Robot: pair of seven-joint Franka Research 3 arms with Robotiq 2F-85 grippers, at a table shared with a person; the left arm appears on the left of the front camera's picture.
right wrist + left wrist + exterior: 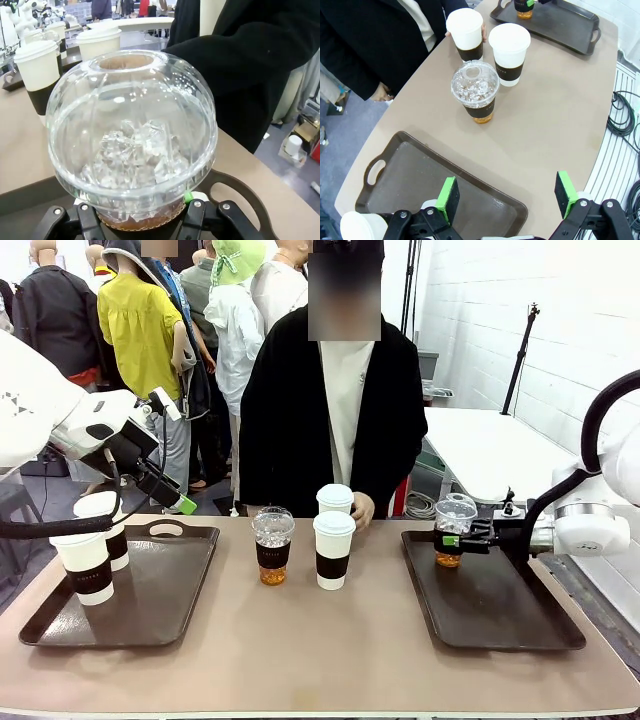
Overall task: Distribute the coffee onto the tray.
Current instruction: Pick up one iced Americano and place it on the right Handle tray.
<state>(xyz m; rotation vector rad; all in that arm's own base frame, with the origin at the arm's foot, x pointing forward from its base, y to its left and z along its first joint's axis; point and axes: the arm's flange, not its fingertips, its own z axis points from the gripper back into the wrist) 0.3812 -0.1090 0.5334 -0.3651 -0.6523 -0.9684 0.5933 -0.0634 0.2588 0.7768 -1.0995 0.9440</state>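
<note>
The right gripper [462, 540], clamped on the dome-lidded cup [453, 530], holds it at the right tray's [500, 615] eleven o'clock corner, likely needing a gentle set-down and release, while the left gripper [506, 195] hangs open.

Glossy plastic, matt paper
The clear dome-lidded cup [132, 140] is gleaming as glossy plastic, the white paper cup [334, 550] is looking matt, the dark tray [500, 615] is shining faintly, and the table [320, 650] is looking smooth and matt.

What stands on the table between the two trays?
In the front view, three stand between the left tray and the right tray: a dome-lidded cup of amber drink, a near white cup and a far white cup.
</note>
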